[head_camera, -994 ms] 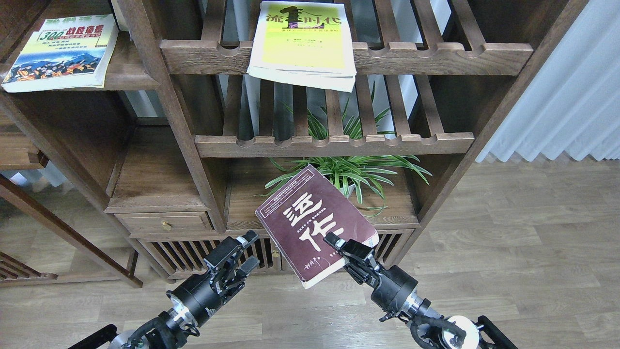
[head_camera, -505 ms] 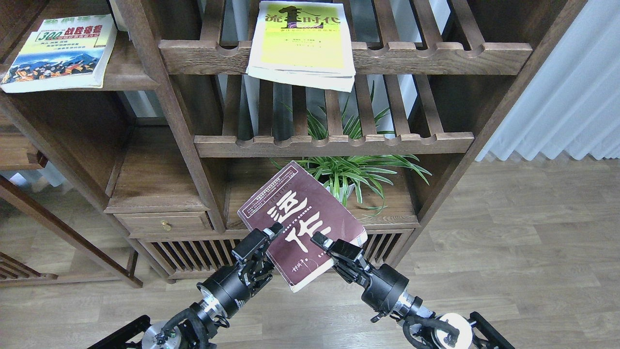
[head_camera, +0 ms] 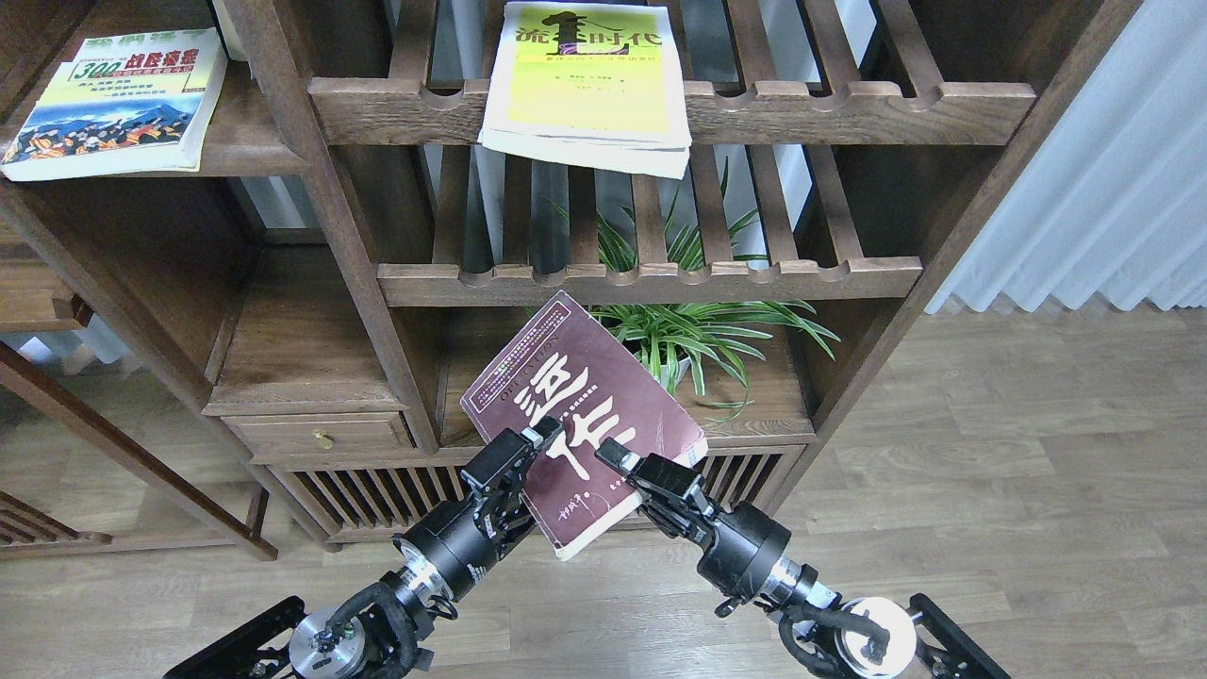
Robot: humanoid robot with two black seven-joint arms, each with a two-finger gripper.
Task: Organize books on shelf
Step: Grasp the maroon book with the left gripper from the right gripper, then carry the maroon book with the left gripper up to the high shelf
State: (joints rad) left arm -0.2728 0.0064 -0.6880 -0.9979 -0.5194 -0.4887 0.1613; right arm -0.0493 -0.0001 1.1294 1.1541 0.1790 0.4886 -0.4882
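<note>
The thick maroon book (head_camera: 566, 377) with white characters is held tilted in the air in front of the cabinet's lower bay. My right gripper (head_camera: 618, 464) is shut on its lower right edge. My left gripper (head_camera: 533, 445) grips its lower left edge, with one finger lying on the cover. The yellow-green book (head_camera: 589, 85) lies on the upper slatted rack and overhangs its front rail. The "300" book (head_camera: 113, 104) lies flat on the solid dark-brown shelf (head_camera: 259, 156) at the upper left.
Two slatted racks with notched rails (head_camera: 660, 278) fill the cabinet's middle. A potted green plant (head_camera: 702, 330) stands in the lower bay behind the maroon book. A solid lower board (head_camera: 302, 358) with a drawer is at left. A white curtain (head_camera: 1113, 189) hangs at right.
My left gripper moved right from free air onto the maroon book's left edge. Both grippers lifted the book up and slightly left, toward the cabinet.
</note>
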